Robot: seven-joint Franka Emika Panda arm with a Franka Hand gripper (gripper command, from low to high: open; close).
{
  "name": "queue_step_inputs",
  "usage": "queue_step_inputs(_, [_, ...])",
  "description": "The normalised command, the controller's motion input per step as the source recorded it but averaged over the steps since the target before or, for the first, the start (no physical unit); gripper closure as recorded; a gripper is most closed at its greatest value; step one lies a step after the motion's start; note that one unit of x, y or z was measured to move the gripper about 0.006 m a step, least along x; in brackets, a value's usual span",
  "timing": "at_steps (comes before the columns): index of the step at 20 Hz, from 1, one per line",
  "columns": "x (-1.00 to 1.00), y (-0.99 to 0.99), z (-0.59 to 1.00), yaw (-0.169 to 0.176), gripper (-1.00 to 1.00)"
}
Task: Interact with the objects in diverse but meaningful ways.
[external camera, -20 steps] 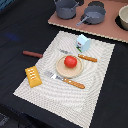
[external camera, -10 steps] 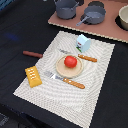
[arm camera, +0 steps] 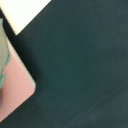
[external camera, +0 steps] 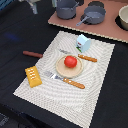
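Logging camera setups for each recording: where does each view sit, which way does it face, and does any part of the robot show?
Exterior view: off the arm, raised, looking down at an angle on the placemat with the tomato on its plate, and the pots behind; the gripper's fingertips show at the top edge.
Wrist view: on the wrist, close above the dark tabletop, facing down; part of a gripper finger shows at the left edge.
Shared: the dark tabletop; the pale corner may be the placemat, unconfirmed.

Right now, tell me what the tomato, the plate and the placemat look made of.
Tomato: likely plastic, glossy red with a highlight. Plate: tan, matte, wood or plastic; unclear. Placemat: seemingly woven fabric or vinyl, fine pale stripes, lying flat.
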Motion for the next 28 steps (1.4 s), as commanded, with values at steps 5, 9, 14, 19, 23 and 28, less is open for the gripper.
queue_step_inputs(5, [0.0, -0.64, -0.37, 0.131, -1.0])
queue_step_inputs(9, [0.0, -0.4, -0.47, 0.126, -1.0])
queue_step_inputs(14, [0.09, -0.19, -0.46, 0.097, -1.0])
queue_step_inputs(19, [0.1, -0.19, -0.5, 0.087, -1.0])
queue_step_inputs(23, [0.02, -0.25, -0.52, 0.083, -1.0])
queue_step_inputs(28, [0.0, -0.25, -0.52, 0.074, -1.0])
